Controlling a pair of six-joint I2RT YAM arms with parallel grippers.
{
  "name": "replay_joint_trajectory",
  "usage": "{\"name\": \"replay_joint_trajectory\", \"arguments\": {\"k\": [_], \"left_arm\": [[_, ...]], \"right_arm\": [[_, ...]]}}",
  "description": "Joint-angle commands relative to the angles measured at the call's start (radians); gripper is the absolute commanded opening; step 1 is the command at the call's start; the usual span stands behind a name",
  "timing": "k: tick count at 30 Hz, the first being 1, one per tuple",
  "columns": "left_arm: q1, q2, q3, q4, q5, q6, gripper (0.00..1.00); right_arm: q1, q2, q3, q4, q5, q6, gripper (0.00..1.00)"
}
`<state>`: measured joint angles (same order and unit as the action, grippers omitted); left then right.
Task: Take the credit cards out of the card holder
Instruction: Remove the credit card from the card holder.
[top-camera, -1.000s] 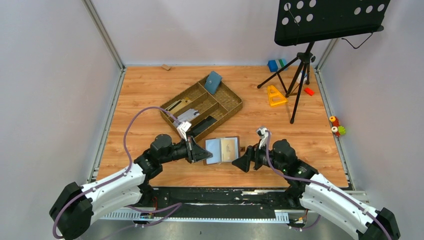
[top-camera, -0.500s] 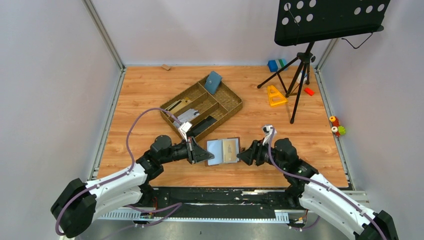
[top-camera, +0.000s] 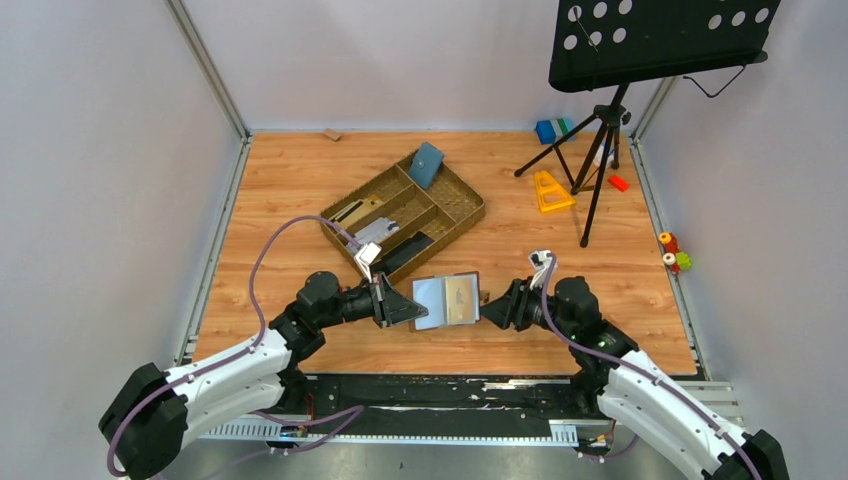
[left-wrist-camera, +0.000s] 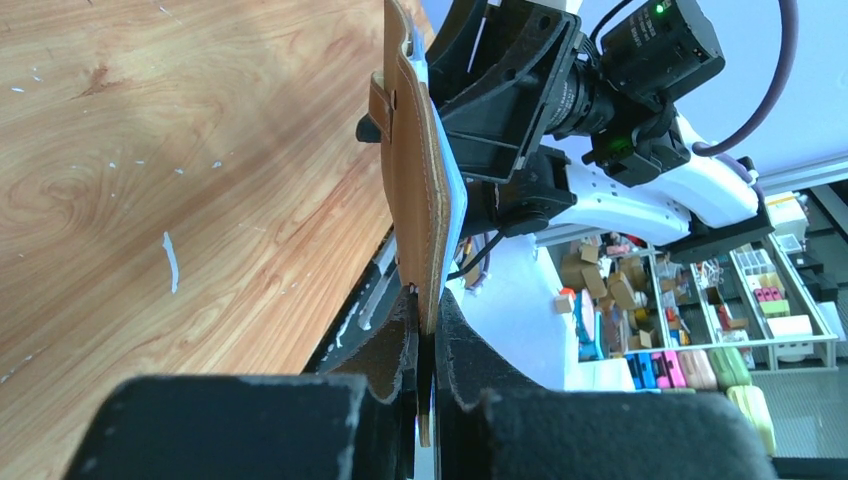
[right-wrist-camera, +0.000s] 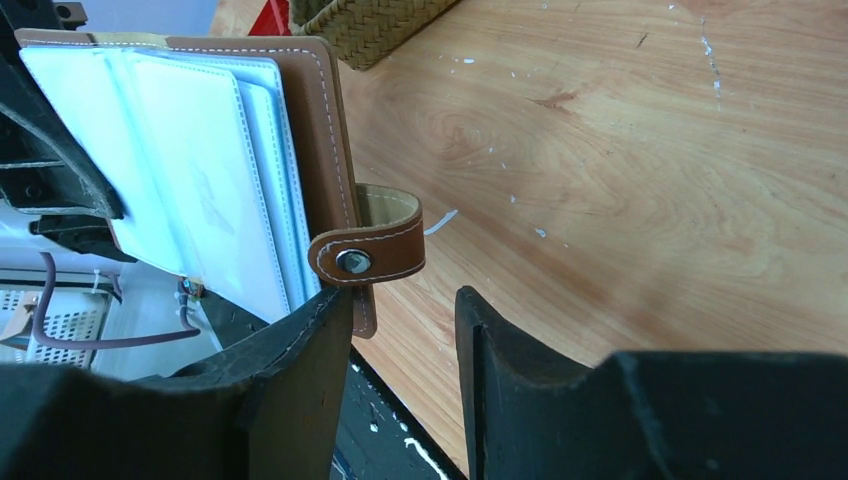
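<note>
Brown card holder: hold clamped in closed left pincer; steer right pincer, jaws apart just below tab, onto one card.

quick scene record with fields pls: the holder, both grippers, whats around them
card holder: open, clear sleeves showing, between the two arms
left gripper: shut on the card holder's edge nearest the left arm
right gripper: jaws apart, just below the closing tab, gripping nothing
cards out: none visible
woven tray: behind the holder, blue-teal pouch in its far compartment
music stand: far right corner
</note>
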<state>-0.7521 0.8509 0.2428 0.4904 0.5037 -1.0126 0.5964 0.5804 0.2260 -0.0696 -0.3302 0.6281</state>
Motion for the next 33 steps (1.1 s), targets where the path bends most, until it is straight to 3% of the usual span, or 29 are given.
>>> {"name": "replay_joint_trajectory", "arguments": {"k": [1, 9, 14, 17, 20, 22, 25, 28, 33], "left_arm": [[0.000, -0.010, 0.007, 0.050, 0.008, -0.009, 0.00], [0.000, 0.004, 0.002, 0.069, 0.009, -0.019, 0.00], [0.000, 0.006, -0.030, 0.180, 0.018, -0.056, 0.00], [0.000, 0.014, -0.032, 0.206, 0.031, -0.066, 0.00], [0.000, 0.018, -0.028, 0.223, 0.046, -0.076, 0.00], [0.000, 0.018, -0.028, 0.222, 0.044, -0.077, 0.00], [0.000, 0.018, -0.038, 0.232, 0.041, -0.085, 0.00], [0.000, 0.019, -0.044, 0.232, 0.041, -0.081, 0.00], [0.000, 0.020, -0.053, 0.229, 0.041, -0.068, 0.00]], "right_arm": [[-0.012, -0.030, 0.012, 0.009, -0.003, -0.008, 0.43], [-0.030, -0.247, -0.007, -0.003, -0.081, -0.037, 0.49], [-0.043, -0.174, -0.063, 0.156, -0.206, 0.016, 0.54], [-0.064, -0.126, -0.107, 0.303, -0.254, 0.092, 0.66], [-0.085, -0.086, -0.120, 0.344, -0.257, 0.122, 0.83], [-0.100, -0.075, -0.130, 0.370, -0.272, 0.135, 0.86], [-0.118, -0.080, -0.158, 0.484, -0.321, 0.190, 0.75], [-0.123, -0.105, -0.176, 0.552, -0.347, 0.231, 0.56], [-0.125, -0.147, -0.204, 0.646, -0.352, 0.284, 0.39]]}}
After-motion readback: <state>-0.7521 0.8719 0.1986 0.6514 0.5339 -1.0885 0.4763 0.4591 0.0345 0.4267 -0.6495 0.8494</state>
